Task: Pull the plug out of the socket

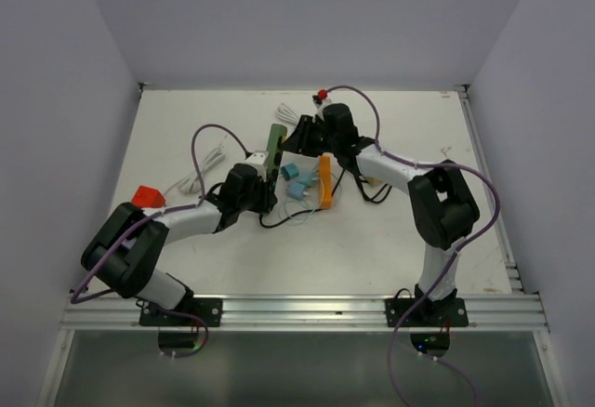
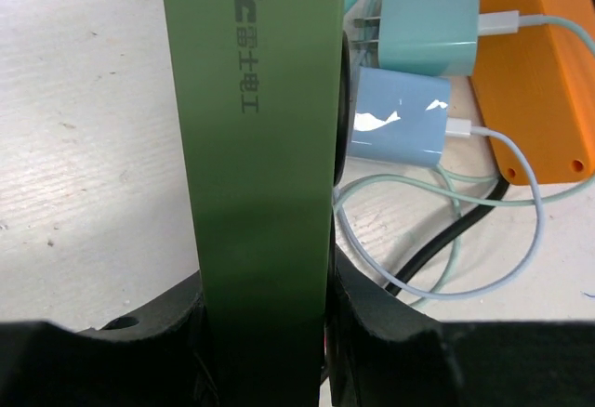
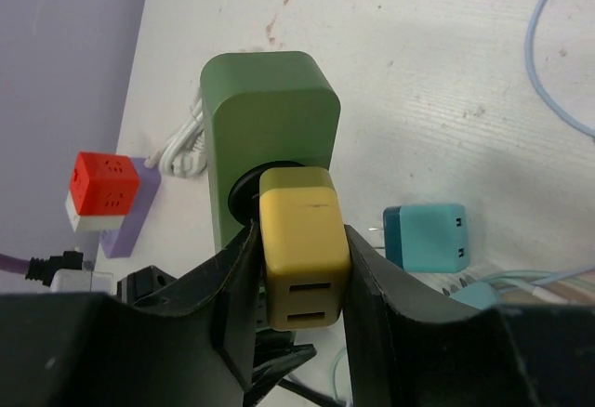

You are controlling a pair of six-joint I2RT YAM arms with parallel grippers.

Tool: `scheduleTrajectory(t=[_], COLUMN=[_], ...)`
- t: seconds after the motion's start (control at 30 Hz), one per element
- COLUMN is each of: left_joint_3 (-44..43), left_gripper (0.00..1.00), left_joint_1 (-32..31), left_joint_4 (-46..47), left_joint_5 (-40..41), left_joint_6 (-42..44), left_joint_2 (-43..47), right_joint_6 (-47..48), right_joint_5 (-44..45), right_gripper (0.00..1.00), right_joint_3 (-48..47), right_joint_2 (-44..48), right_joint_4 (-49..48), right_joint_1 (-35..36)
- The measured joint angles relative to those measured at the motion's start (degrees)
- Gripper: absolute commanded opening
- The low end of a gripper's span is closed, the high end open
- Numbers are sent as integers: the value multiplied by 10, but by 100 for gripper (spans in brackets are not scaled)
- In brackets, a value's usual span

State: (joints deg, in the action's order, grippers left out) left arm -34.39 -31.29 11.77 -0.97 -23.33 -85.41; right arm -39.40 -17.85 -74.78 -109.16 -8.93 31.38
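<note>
The socket is a long dark-green power strip held with its far end raised off the table. A yellow plug sits in a round socket near its far end. My right gripper is shut on the plug, one finger pressed on each side. My left gripper is shut across the strip's near end, clamping its two long sides. In the top view the left gripper and the right gripper face each other along the strip, and the plug is hidden there.
An orange strip lies right of the green one, with a teal charger, a blue charger and their thin cables between them. A red cube sits on a lavender strip. A white cord coil lies left.
</note>
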Motion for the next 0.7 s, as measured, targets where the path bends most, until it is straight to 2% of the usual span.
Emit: scheduleTrajectory(t=[0.2, 0.37, 0.43, 0.7], left_joint_3=[-33, -39, -28, 42], left_gripper=[0, 0, 0, 0], left_joint_1=[-26, -29, -19, 70], left_joint_4=[-28, -29, -8, 118], left_joint_5=[64, 56, 21, -212], left_joint_6=[4, 3, -1, -36], left_joint_2=[-19, -26, -25, -30], right_joint_6=[23, 27, 30, 32], right_joint_5=[45, 57, 57, 24], right_gripper=[5, 5, 5, 5], right_joint_3=[-19, -21, -21, -1], right_joint_2=[16, 20, 22, 32], right_joint_4=[48, 65, 68, 43], right_joint_1=[8, 8, 8, 7])
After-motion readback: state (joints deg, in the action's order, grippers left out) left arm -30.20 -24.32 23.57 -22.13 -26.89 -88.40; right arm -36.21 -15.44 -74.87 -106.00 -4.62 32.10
